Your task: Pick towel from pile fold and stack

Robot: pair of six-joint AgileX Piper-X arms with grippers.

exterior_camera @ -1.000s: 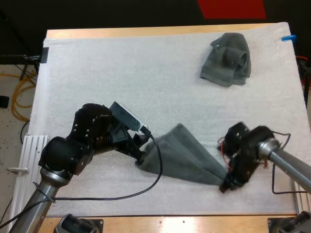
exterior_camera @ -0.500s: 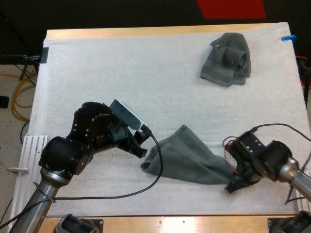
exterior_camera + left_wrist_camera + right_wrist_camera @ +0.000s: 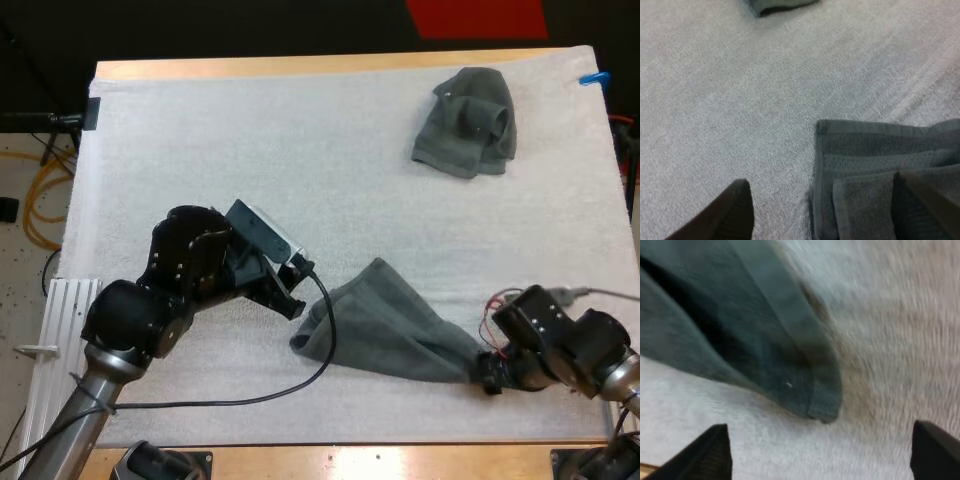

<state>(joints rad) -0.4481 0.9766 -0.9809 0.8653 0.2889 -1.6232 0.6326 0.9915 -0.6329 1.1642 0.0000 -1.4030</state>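
A dark grey-green towel (image 3: 385, 325) lies loosely folded on the white mat (image 3: 250, 150), near the front. My left gripper (image 3: 296, 300) hovers at its left corner. In the left wrist view the fingers (image 3: 735, 210) stand apart over the towel's hemmed corner (image 3: 865, 165), open and pressing on nothing. My right gripper (image 3: 490, 375) is at the towel's narrow right end. Its fingers (image 3: 715, 450) are spread wide in the right wrist view, and the towel's end (image 3: 810, 390) lies free on the mat ahead of them. A second, crumpled towel (image 3: 465, 120) sits at the far right.
The mat covers nearly the whole wooden table (image 3: 300, 66). A white slatted rack (image 3: 60, 330) stands off the table's left side by my left arm. Bare mat stretches across the left and middle.
My right gripper has opened and let go of the towel's right end, moving right and up. The towel has settled flatter. My left gripper has barely shifted.
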